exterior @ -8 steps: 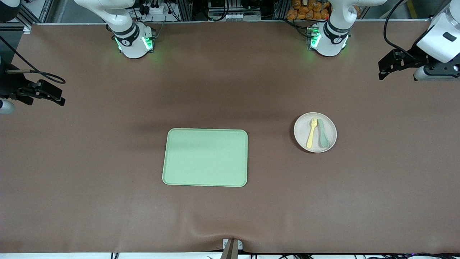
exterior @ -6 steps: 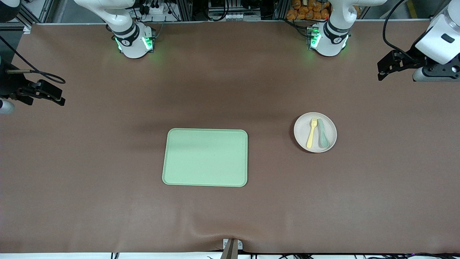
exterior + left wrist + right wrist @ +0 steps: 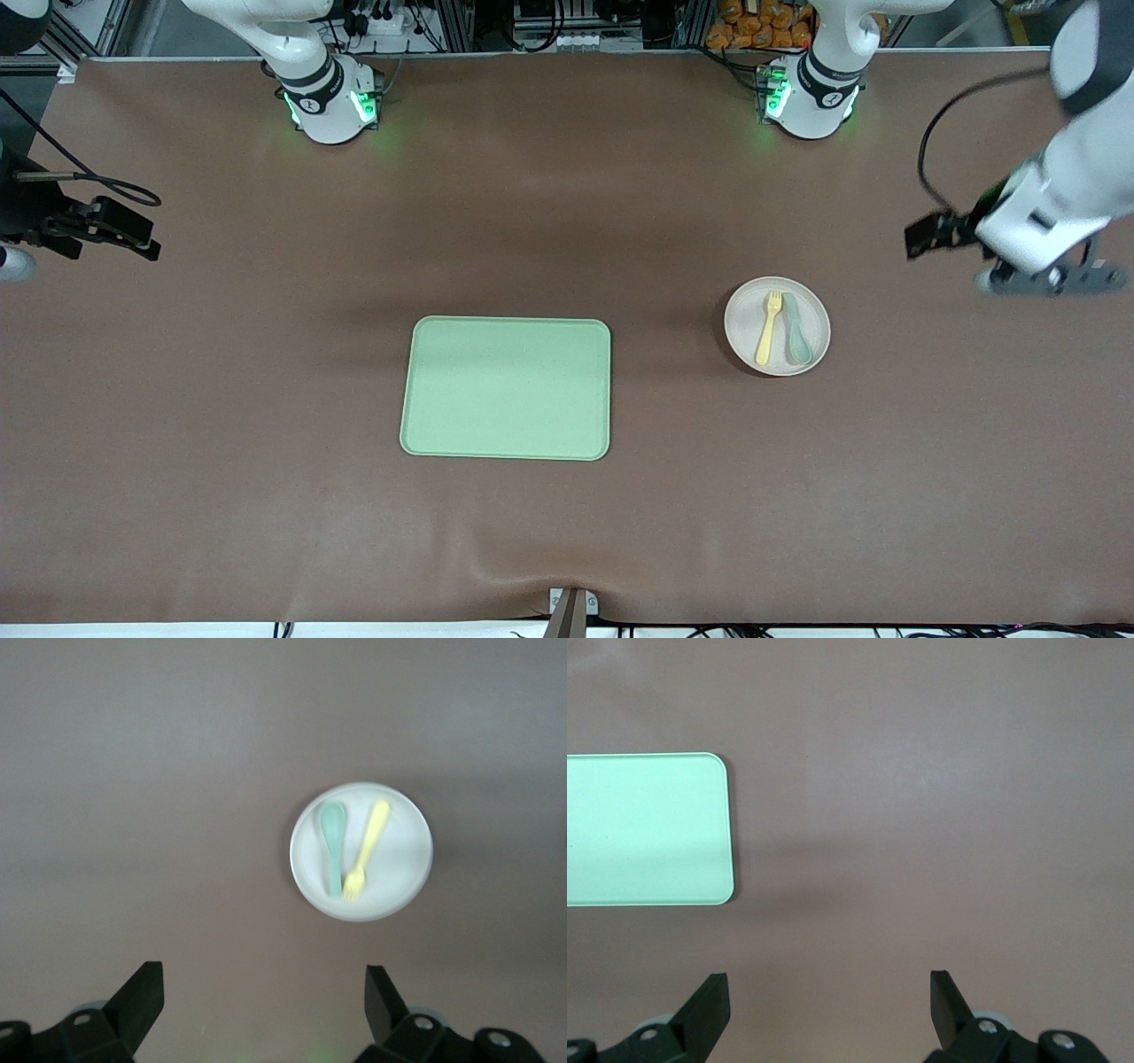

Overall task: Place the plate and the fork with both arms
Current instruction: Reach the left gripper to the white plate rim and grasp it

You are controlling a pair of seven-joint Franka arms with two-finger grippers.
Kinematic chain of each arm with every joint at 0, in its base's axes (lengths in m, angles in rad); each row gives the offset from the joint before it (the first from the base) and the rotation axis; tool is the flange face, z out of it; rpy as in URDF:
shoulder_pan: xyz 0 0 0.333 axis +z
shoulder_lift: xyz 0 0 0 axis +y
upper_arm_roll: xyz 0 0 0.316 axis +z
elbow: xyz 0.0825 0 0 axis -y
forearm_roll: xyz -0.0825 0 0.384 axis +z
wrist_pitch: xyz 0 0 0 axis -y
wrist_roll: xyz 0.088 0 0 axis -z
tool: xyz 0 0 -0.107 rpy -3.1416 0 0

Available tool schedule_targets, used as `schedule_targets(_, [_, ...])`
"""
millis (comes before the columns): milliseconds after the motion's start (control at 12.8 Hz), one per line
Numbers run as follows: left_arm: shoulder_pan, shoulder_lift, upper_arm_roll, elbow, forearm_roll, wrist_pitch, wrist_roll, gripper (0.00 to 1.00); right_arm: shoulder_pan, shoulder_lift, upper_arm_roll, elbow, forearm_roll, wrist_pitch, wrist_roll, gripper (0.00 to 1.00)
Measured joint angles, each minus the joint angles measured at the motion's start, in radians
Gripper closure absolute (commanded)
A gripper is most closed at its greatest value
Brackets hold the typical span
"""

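left claw [image 3: 257, 1010] released over bare bench [image 3: 886, 461] near plate [image 3: 817, 306], likely approaching fork [image 3: 767, 330]; right claw [image 3: 824, 1010] released, waiting.

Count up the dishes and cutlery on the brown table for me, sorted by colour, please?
Green: 2, the tray and the spoon, which lies on the plate.
Yellow: 1, the fork, also on the plate.
Off-white: 1, the plate.
Total: 4
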Motion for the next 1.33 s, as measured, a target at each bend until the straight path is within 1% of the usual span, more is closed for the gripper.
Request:
schedule_targets(156, [0.005, 0.043, 0.0, -0.154, -0.001, 0.231, 0.0, 0.0, 0.0, 0.0, 0.0, 0.0, 0.0, 0.0, 0.0, 0.0])
schedule_targets(234, [0.007, 0.049, 0.0, -0.234, -0.016, 0.328, -0.001, 0.0, 0.0, 0.0, 0.0, 0.0, 0.0, 0.0, 0.0, 0.0])
schedule_targets(312, [0.015, 0.05, 0.0, -0.308, -0.055, 0.405, -0.001, 0.0, 0.0, 0.0, 0.0, 0.0, 0.0, 0.0, 0.0, 0.0])
schedule_targets(391, [0.03, 0.05, 0.0, -0.371, -0.095, 0.463, 0.001, 0.0, 0.0, 0.0, 0.0, 0.0, 0.0, 0.0, 0.0, 0.0])
schedule_targets(547, [0.052, 0.058, 0.0, -0.455, -0.157, 0.54, 0.025, 0.0, 0.0, 0.0, 0.0, 0.0, 0.0, -0.001, 0.0, 0.0])
schedule_targets(703, [0.064, 0.085, 0.0, -0.488, -0.274, 0.572, 0.072, 0.0, -0.002, 0.0, 0.0, 0.0, 0.0, -0.001, 0.0, 0.0])
schedule_targets(781, [0.075, 0.107, 0.0, -0.493, -0.328, 0.581, 0.126, 0.08, -0.003, 0.0, -0.001, 0.0, 0.0, -0.001, 0.0, 0.0])
schedule_targets(859, [0.088, 0.133, 0.001, -0.494, -0.361, 0.594, 0.177, 0.14, -0.004, 0.0, -0.001, 0.0, 0.0, -0.002, 0.0, 0.0])
schedule_targets(1016, [0.113, 0.185, 0.001, -0.494, -0.379, 0.623, 0.224, 0.29, -0.004, 0.0, -0.001, 0.0, 0.0, -0.006, 0.0, 0.0])
schedule_targets(1328, [0.116, 0.249, -0.006, -0.494, -0.38, 0.675, 0.229, 0.48, -0.005, 0.0, -0.002, 0.0, 0.0, -0.007, 0.0, 0.0])
